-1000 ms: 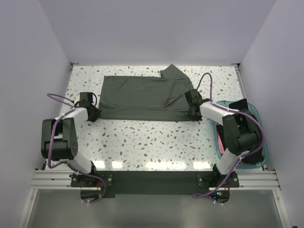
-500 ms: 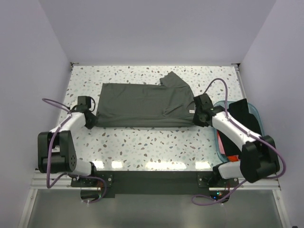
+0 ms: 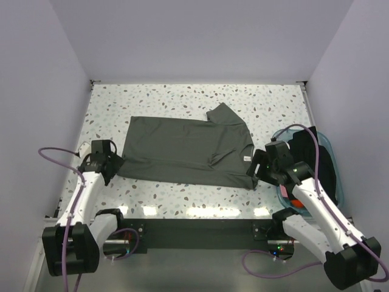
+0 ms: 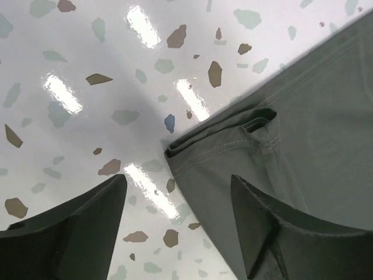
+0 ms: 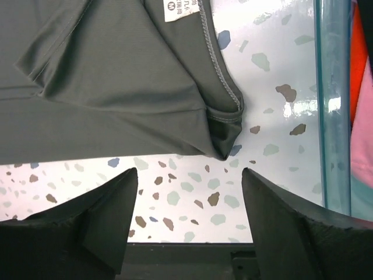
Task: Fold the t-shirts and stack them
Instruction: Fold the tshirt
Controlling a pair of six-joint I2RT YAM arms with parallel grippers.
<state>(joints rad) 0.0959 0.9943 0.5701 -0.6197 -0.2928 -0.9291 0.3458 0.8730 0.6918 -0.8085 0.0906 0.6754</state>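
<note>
left gripper (image 3: pixel 109 162): gaped empty beside doubled near-left corner | dark grey-green t-shirt (image 3: pixel 182 145): lay spread on speckled table (image 3: pixel 182 97), creased toward right | right gripper (image 3: pixel 262 169): gaped empty over rumpled near-right corner, near teal tub (image 5: pixel 329 87) | risk: could pinch one layer only at doubled corners, folding creases in

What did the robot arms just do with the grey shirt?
Both arms dragged the grey shirt toward the near edge of the table. Then the left gripper and right gripper opened and let go of its corners. The teal tub stayed put.
</note>
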